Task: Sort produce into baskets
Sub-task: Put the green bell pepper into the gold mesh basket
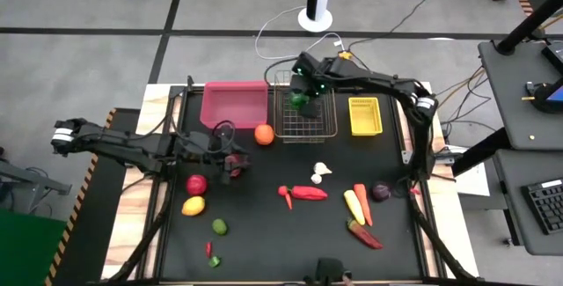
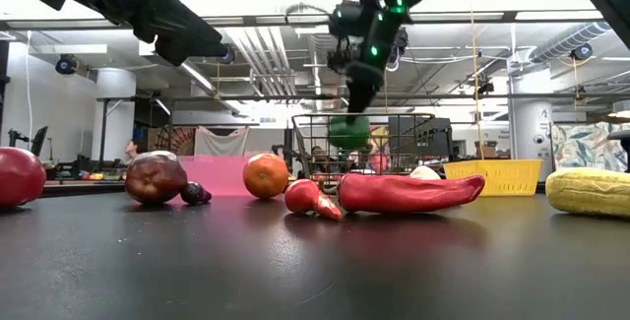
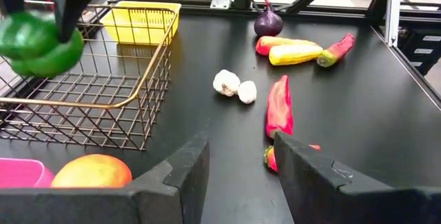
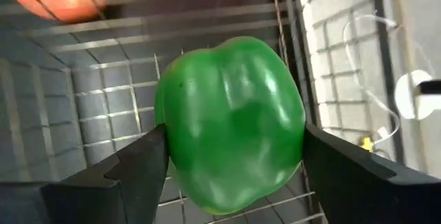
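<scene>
My right gripper [image 1: 300, 91] is shut on a green pepper [image 4: 231, 120] over the far left part of the wire-mesh basket [image 1: 305, 117]. In the low view the pepper [image 2: 349, 131] hangs partly below the basket's rim. My left gripper [image 3: 241, 162] is open and empty, raised above the table left of centre [image 1: 234, 165], over a dark red apple [image 2: 156, 177]. The pink bin [image 1: 236, 103] stands left of the wire basket and the yellow bin [image 1: 364, 115] right of it. An orange [image 1: 263, 134] lies on the table in front of the pink bin. My right gripper pinches the green pepper's two opposite sides [image 4: 169, 138] between its two fingers [image 4: 138, 169]. The fingers come from above, pointing down. The pepper hangs below them inside the wire basket and seems clear of its floor.
On the table lie a red apple [image 1: 196, 184], a lemon [image 1: 193, 205], a lime [image 1: 219, 226], a small chilli [image 1: 208, 249], a long red pepper [image 1: 308, 193], garlic [image 1: 320, 173], corn [image 1: 353, 205], a carrot [image 1: 361, 202], a purple onion [image 1: 380, 191] and a red chilli [image 1: 365, 233].
</scene>
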{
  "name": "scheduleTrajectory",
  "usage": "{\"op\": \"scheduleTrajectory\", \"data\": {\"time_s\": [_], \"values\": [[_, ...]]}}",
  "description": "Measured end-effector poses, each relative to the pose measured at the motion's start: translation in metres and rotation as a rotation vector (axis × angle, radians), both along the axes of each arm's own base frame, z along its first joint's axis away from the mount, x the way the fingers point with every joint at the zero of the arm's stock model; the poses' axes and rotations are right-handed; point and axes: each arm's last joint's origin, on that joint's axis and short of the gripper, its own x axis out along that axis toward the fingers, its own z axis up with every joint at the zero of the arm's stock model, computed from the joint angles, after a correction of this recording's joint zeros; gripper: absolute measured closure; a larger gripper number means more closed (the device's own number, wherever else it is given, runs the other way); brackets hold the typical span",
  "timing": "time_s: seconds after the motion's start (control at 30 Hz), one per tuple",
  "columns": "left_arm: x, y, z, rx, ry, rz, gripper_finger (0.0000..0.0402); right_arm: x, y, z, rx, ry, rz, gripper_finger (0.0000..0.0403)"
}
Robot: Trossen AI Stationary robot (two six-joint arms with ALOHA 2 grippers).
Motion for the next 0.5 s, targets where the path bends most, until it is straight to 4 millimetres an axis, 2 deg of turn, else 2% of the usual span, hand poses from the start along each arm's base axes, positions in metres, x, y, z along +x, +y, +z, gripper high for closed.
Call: {"op": "scheduleTrajectory", "data": {"time_s": [0.17, 0.5], "values": [[0.000, 0.000, 0.001, 0.002, -0.009, 0.007, 0.0255, -0.006, -0.009, -0.024, -0.006, 0.012, 0.000, 0.0110], [0.002, 0.000, 0.000, 0.008, -0.012, 0.017, 0.0255, -0.006, -0.012, -0.035, -0.026, -0.006, 0.014, 0.0110]]}}
